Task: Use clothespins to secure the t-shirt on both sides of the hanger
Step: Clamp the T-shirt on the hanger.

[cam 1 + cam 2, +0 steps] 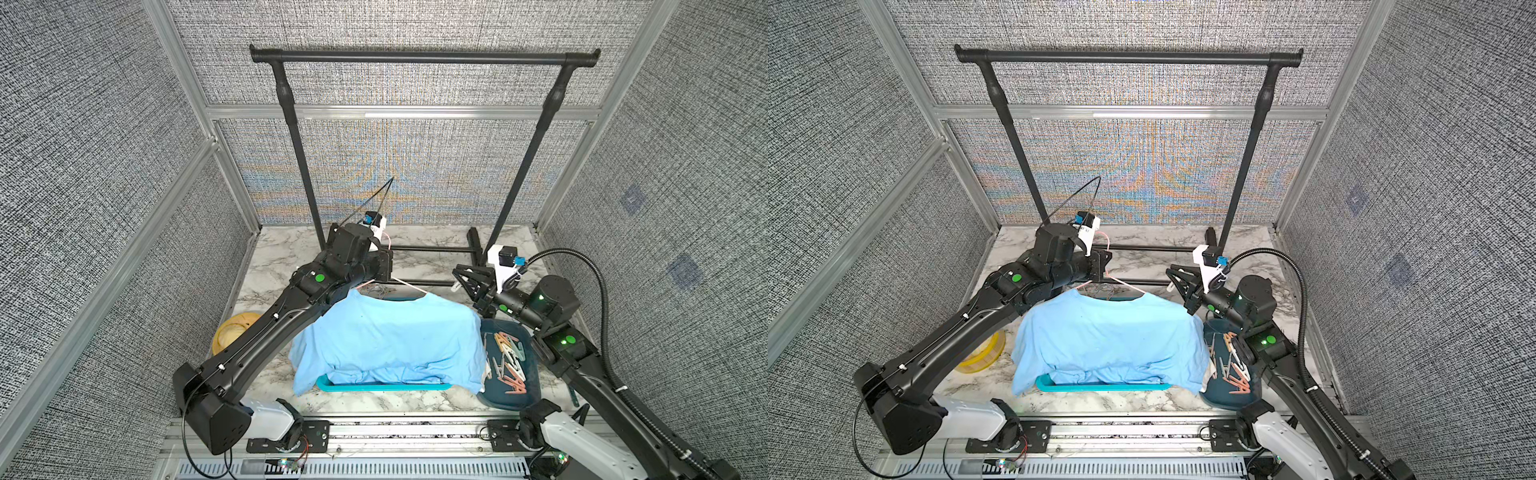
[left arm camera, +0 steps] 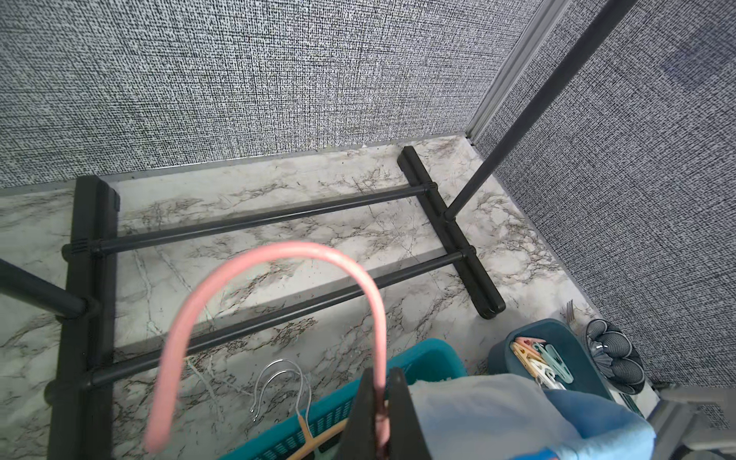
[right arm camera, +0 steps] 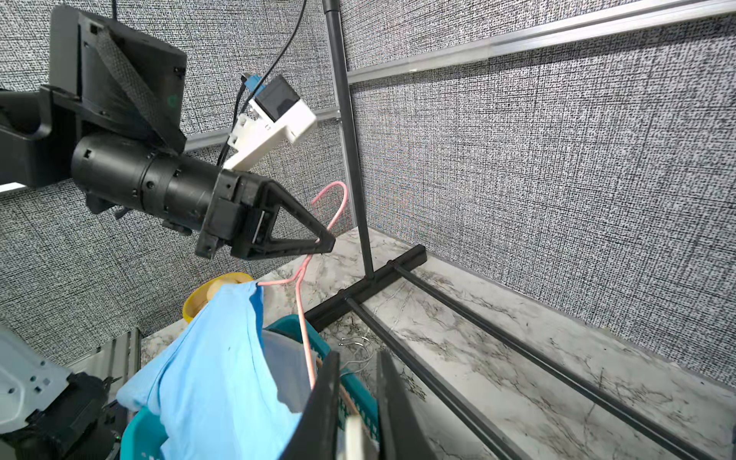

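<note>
1. The clothespins (image 1: 510,360) lie heaped in a dark teal tray (image 1: 521,330) on the robot's right side of the marble surface (image 1: 374,405). They are pink, white, beige and pale green.
2. One white clothespin (image 3: 352,436) is out of the tray, pinched between the jaws of the right gripper (image 3: 354,398), which are set narrow around it.
3. The right gripper hovers near the right shoulder of the light blue t-shirt (image 1: 390,336), not touching the cloth.
4. The t-shirt hangs on a thin pink hanger (image 2: 278,255), and no pin shows on either shoulder.
5. The left gripper (image 3: 324,243) is clamped tight on the hanger's neck just below the hook, holding it up.
6. The shirt's lower part drapes over a teal basket (image 1: 382,387) in the middle of the surface.
7. Spare hangers with metal hooks (image 2: 278,378) lie at the basket's far edge.
8. A black garment rack (image 1: 424,58) stands behind, and a yellow bowl (image 1: 232,332) sits under the left arm.
</note>
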